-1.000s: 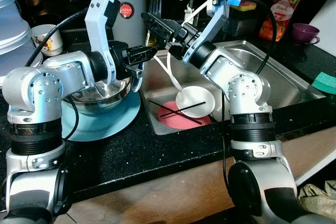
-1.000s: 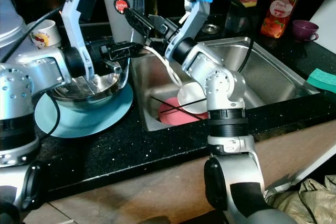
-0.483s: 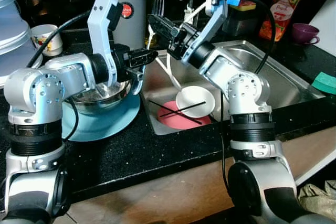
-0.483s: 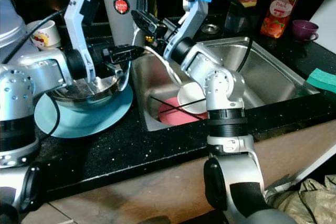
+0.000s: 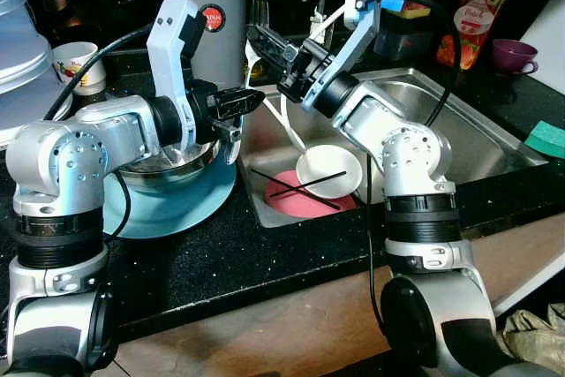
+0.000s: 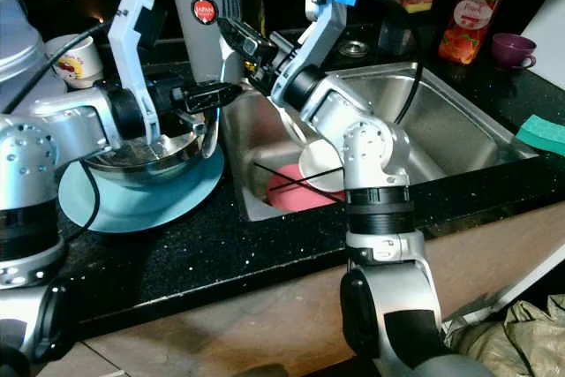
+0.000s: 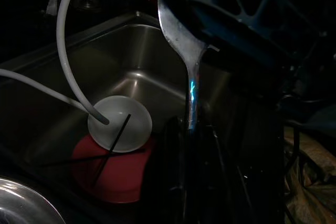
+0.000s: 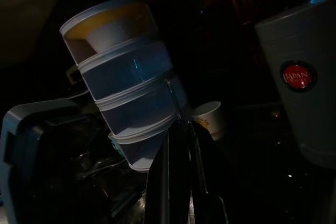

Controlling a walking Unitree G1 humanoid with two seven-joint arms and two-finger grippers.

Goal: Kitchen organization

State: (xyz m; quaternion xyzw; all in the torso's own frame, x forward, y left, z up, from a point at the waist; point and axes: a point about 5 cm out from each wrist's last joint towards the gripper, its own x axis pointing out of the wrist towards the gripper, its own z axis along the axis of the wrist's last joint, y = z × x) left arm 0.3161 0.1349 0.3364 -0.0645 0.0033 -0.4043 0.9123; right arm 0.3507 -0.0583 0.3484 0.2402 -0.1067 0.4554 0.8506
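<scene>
While poised above the stainless steel sink (image 5: 477,121), left gripper (image 5: 250,100) jaws clamped on shiny metal fork (image 7: 185,51); right gripper (image 5: 265,41) jaws closed, seemingly pinching same utensil.

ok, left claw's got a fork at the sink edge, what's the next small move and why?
Probably ease the right claw onto the fork's tined end for a handover. The left claw grips the fork low on its handle, tines up, and the right claw hovers right by that tined end.
</scene>
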